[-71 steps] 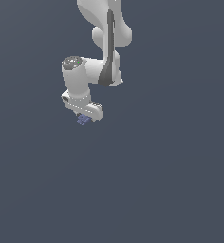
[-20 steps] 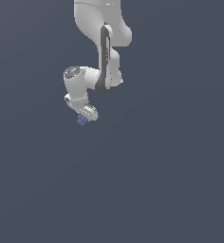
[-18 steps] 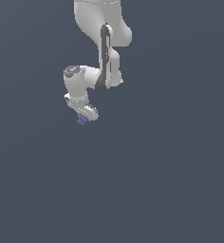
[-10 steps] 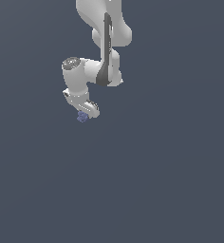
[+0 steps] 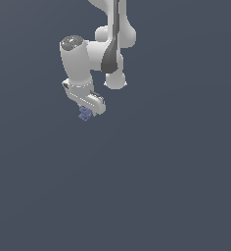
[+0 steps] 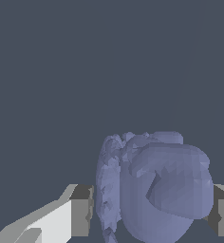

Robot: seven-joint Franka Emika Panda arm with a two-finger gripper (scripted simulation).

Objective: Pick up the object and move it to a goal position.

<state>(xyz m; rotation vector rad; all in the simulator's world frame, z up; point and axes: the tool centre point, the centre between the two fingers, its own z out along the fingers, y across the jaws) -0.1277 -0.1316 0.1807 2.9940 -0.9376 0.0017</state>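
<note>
One bluish-purple object (image 5: 84,114) is held clamped between the two fingers (image 6: 80,211) of the gripper (image 5: 86,113), at the lower tip of the white arm (image 5: 77,61). Open grey space is seen on every side of it, widest below and toward the exterior view's right.
</note>
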